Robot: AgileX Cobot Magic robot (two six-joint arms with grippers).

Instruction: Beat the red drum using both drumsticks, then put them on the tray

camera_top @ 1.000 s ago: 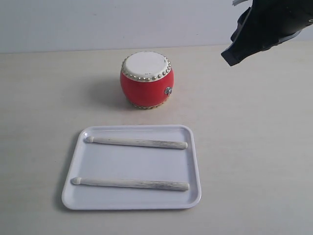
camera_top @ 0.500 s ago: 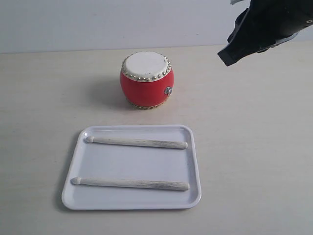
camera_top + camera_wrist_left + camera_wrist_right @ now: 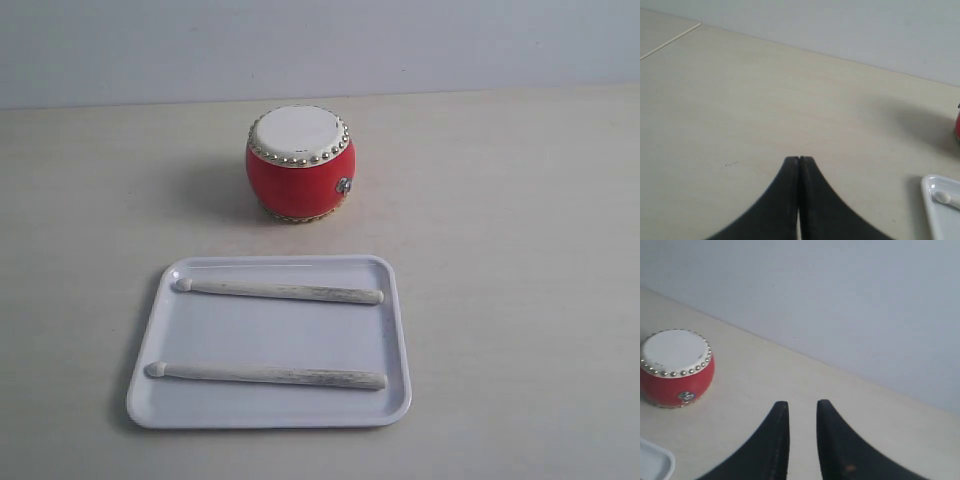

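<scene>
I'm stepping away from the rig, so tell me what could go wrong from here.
The drumsticks lie flat on the tray, so a descending pincer might knock its rim or floor. The left pincer is shut and must open before any grasp. The red drum stands free and might slide when struck.

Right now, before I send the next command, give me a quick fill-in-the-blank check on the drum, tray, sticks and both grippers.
1. The tray holds ____ drumsticks.
2. The red drum has a ____ skin on top.
3. The left gripper is ____, its fingers touching each other.
4. The right gripper shows a gap between its fingers and holds ____.

Missing words: two; white; shut; nothing.
</scene>
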